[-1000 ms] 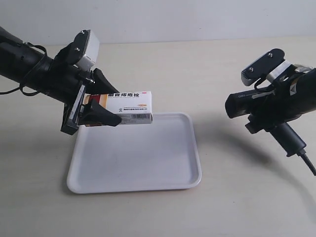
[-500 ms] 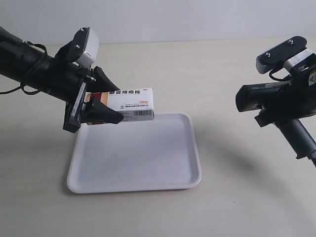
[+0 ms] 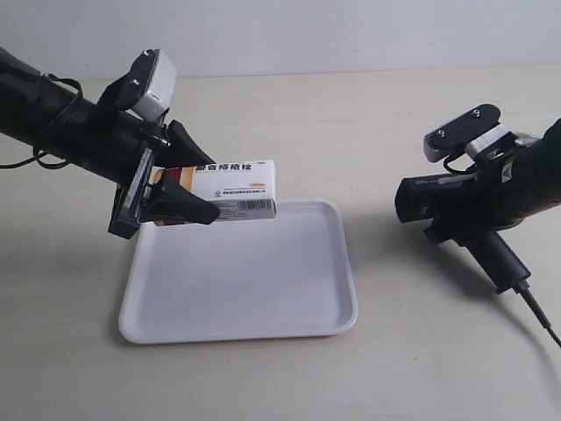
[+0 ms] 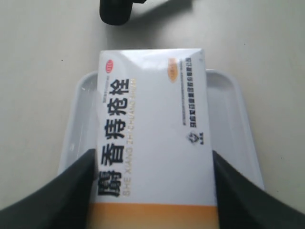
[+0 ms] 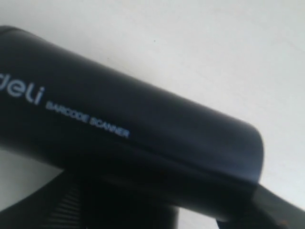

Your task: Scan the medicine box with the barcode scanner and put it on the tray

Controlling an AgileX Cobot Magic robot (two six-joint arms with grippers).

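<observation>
The white medicine box (image 3: pixel 235 188) hangs above the far left part of the white tray (image 3: pixel 245 281), its barcode side facing the exterior camera. My left gripper (image 3: pixel 200 186) is shut on its orange-banded end. In the left wrist view the box (image 4: pixel 152 124) sits between the two black fingers (image 4: pixel 71 191), with the tray (image 4: pixel 231 109) below it. The black barcode scanner (image 3: pixel 451 206) is held above the table to the tray's right, head pointing toward the box, in my right gripper (image 3: pixel 495 197). The scanner body (image 5: pixel 133 138) crosses the right wrist view and partly hides the fingers.
The scanner's black cable (image 3: pixel 536 314) trails off toward the exterior view's lower right. The scanner head (image 4: pixel 114 12) shows beyond the tray in the left wrist view. Bare beige tabletop (image 3: pixel 394 368) surrounds the tray.
The right arm lifted the scanner up and away half a second ago, then brought it back down and closer to the tray. The box has shifted very slightly.
</observation>
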